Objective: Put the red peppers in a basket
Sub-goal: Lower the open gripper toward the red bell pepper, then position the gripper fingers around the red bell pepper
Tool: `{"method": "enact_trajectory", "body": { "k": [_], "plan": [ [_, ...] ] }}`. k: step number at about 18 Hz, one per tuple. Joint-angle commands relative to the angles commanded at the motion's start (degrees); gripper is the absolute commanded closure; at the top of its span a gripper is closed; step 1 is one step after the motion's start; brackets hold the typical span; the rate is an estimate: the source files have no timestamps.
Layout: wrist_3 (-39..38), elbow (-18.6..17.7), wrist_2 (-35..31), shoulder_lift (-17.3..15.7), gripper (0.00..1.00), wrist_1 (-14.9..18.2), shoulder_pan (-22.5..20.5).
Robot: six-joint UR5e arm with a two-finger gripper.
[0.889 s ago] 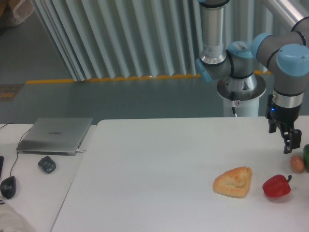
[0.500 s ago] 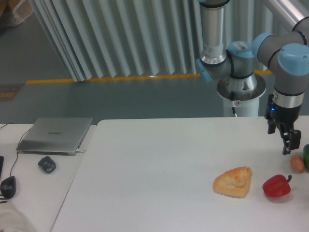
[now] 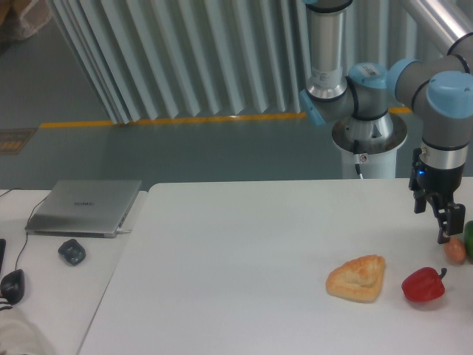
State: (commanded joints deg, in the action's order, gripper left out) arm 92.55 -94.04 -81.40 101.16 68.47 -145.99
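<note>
While the gripper (image 3: 448,228) hangs behind the red pepper (image 3: 423,285) (jaws wide open, empty), this looks like the approach; next, descend over it.

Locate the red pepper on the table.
The red pepper lies near the table's right edge, just right of the bread piece and below the small orange item.

We see a shiny red pepper (image 3: 423,285) with a dark green stem, golden brown bread (image 3: 358,278), a white table (image 3: 244,259), a silver laptop (image 3: 84,208), a black mouse (image 3: 12,285), a grey and light blue robot arm (image 3: 443,96), a black gripper (image 3: 446,224).
</note>
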Motion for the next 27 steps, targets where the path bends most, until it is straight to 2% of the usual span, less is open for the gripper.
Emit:
{"method": "enact_trajectory", "body": {
  "k": [2, 5, 12, 14, 16, 17, 19, 22, 25, 27],
  "plan": [
    [-0.2, 0.0, 2.9, 0.1, 0.00, 0.0, -0.4],
    [0.0, -0.1, 2.7, -0.2, 0.00, -0.4, -1.1],
    [0.2, 0.2, -0.6, 0.2, 0.00, -0.5, -0.6],
    [0.6, -0.9, -1.0, 0.3, 0.00, -0.4, -0.3],
    [-0.3, -0.7, -4.4, 1.2, 0.00, -1.1, 0.2],
    [-2.0, -0.3, -5.4, 1.8, 0.00, -1.7, 0.5],
    [-14.3, -0.7, -6.5, 3.8, 0.00, -4.6, 1.7],
    [-15.9, -0.8, -6.6, 4.3, 0.00, -6.5, 2.8],
    [-17.5, 2.1, -11.1, 6.1, 0.00, -7.9, 4.4],
    [-17.8, 2.8, -11.8, 7.3, 0.00, -8.0, 5.4]
  ]
}}
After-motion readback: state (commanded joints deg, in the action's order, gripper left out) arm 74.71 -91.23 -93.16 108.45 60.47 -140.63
